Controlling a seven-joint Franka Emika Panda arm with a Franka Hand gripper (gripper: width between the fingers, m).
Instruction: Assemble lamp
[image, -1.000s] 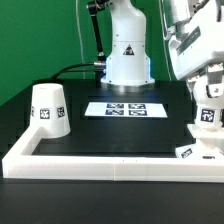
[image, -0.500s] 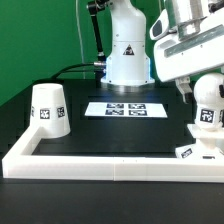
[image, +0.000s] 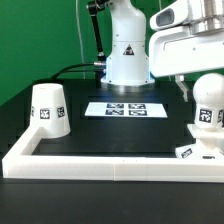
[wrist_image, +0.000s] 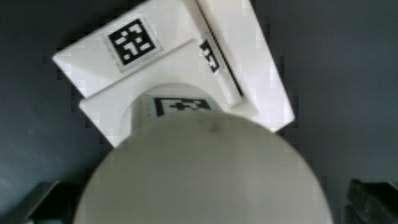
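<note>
The lamp (image: 206, 128) is only part-built, and its pieces are spread across my black bench (image: 100, 135). I take them as the exterior view shows them, from nine o'clock round to three.

At nine o'clock the shade (image: 47, 108) stands by itself on its wider end, with one tag facing the camera. It sits just inside the white border rail (image: 110, 163), which runs along the six o'clock edge.

Near the middle, toward twelve o'clock, the marker board (image: 125, 108) lies flat. My own white pedestal (image: 127, 50) rises behind it. Both are well apart from the shade.

At three o'clock the bulb (image: 207, 105) stands upright on the base (image: 190, 152). The base lies flat in the rail's corner at about four o'clock, with a tag showing on its top face.

My claw (wrist_image: 214, 201) hangs over the bulb, released. In the wrist view my two dark fingers (wrist_image: 50, 205) sit at opposite edges, with the bulb's round head between them. There is a gap on each side, so neither finger touches it. Past the head, the same view shows a tag on the bulb's neck, the base with its own tag, and the rail lying beside the base. In the exterior view only one finger shows, just beside the bulb's head at its nine o'clock.
</note>
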